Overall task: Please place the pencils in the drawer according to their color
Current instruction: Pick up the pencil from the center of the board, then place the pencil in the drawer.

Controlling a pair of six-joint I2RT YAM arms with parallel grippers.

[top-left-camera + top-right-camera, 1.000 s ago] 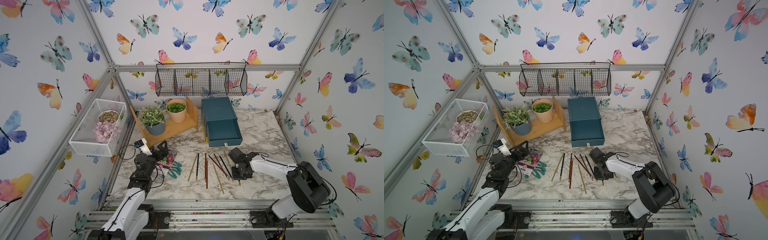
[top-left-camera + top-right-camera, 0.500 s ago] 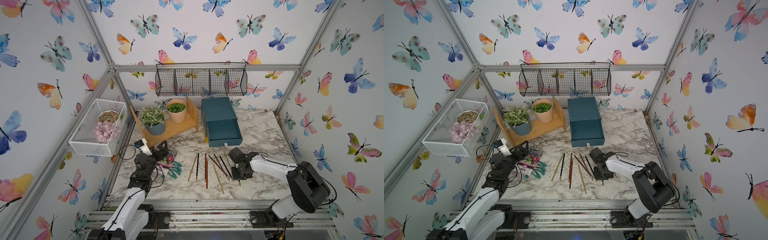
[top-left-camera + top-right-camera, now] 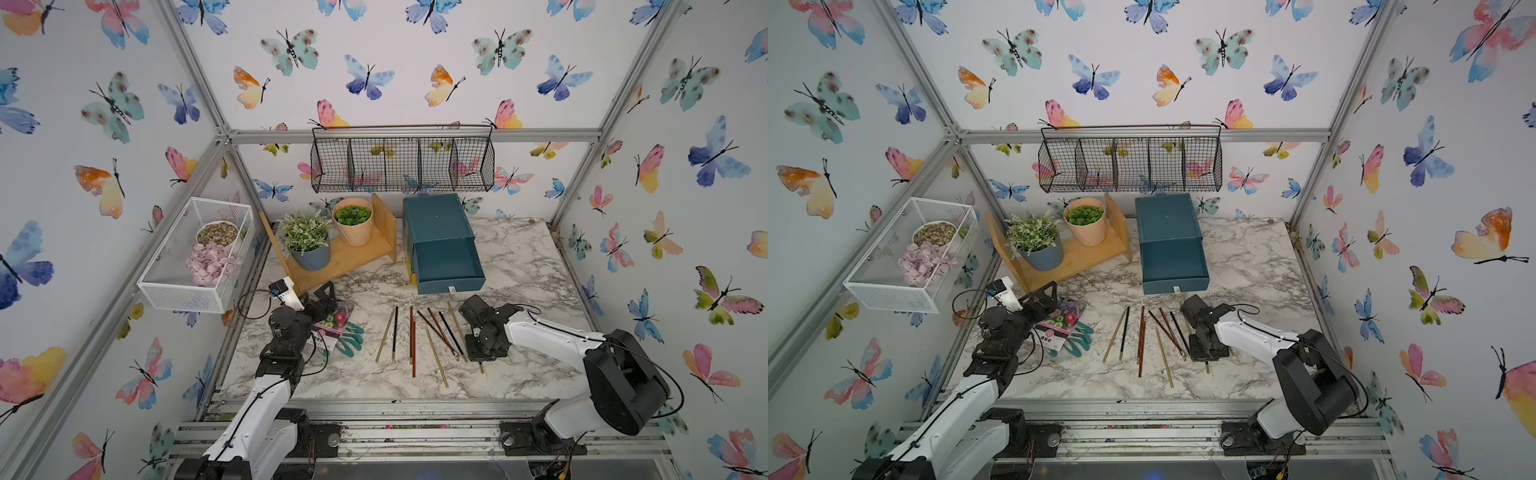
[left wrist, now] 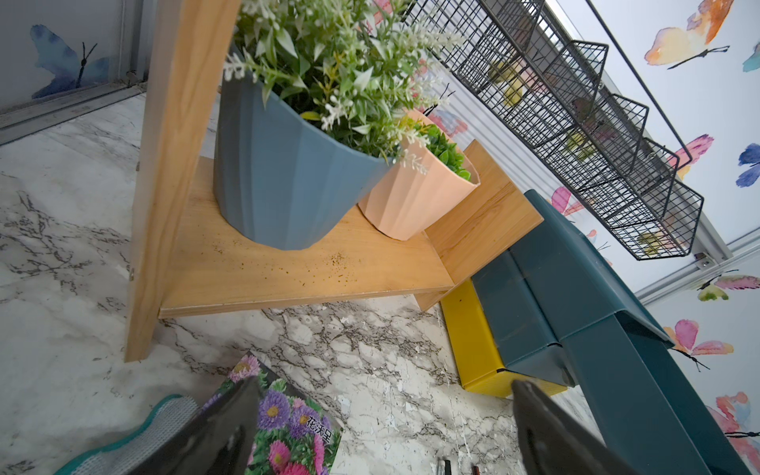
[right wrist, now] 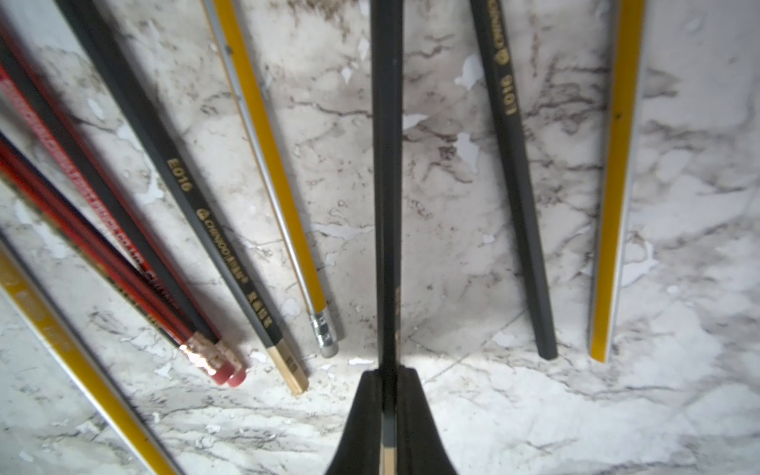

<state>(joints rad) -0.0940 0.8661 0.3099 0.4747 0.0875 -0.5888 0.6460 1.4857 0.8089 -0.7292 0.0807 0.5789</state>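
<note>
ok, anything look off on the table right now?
Marble tabletop is flaking: pale chipped patches between the pencils. Wooden shelf carries dark specks, like spilled soil, beside the blue pot. Nothing else stands out.

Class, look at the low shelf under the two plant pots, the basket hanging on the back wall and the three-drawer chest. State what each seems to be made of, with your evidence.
Low tan shelf: probably wood with a matt finish; grain lines show.
Black hanging basket: thin metal wire, likely coated; it forms an open grid.
Dark-teal chest: seemingly plastic, smooth with a slight sheen.
</note>
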